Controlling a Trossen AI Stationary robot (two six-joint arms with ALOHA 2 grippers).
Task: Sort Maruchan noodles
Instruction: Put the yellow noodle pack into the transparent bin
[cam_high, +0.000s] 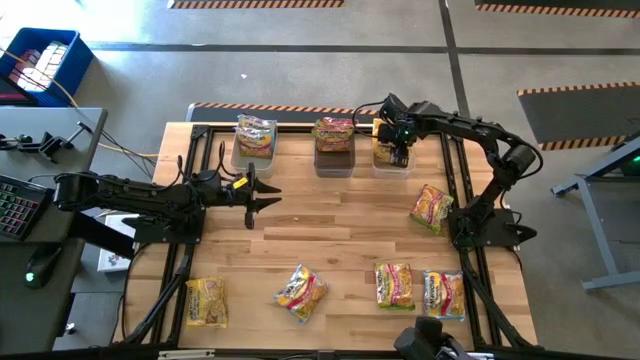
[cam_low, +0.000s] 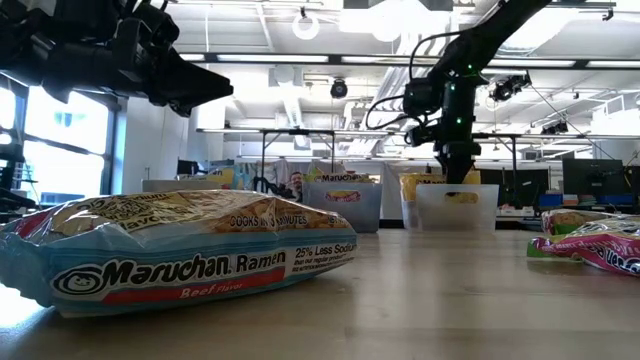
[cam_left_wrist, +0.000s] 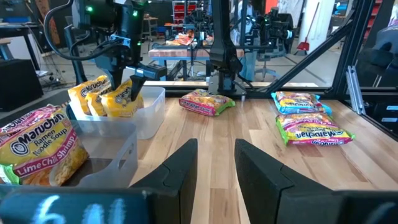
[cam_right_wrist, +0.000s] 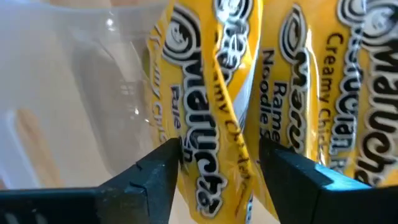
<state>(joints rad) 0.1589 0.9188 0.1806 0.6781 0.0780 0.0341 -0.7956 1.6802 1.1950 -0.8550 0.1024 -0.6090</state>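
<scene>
Nearest you, crinkly flat Maruchan noodle packets (cam_high: 301, 292) lie loose on the wooden slat table (cam_high: 340, 215). Your left gripper (cam_high: 268, 194) hovers mid-table, fingers narrowly parted, empty. At the far edge, your right gripper (cam_high: 399, 154) straddles an upright yellow Creamy Chicken packet (cam_right_wrist: 214, 106) in the clear plastic tub (cam_high: 392, 163), fingers spread, not clamped.

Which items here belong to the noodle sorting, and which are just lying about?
Job:
loose Maruchan packets
three tubs holding sorted packets
right pincer over the right tub
left pincer, waiting

Lying about:
keyboard
blue crate
</scene>
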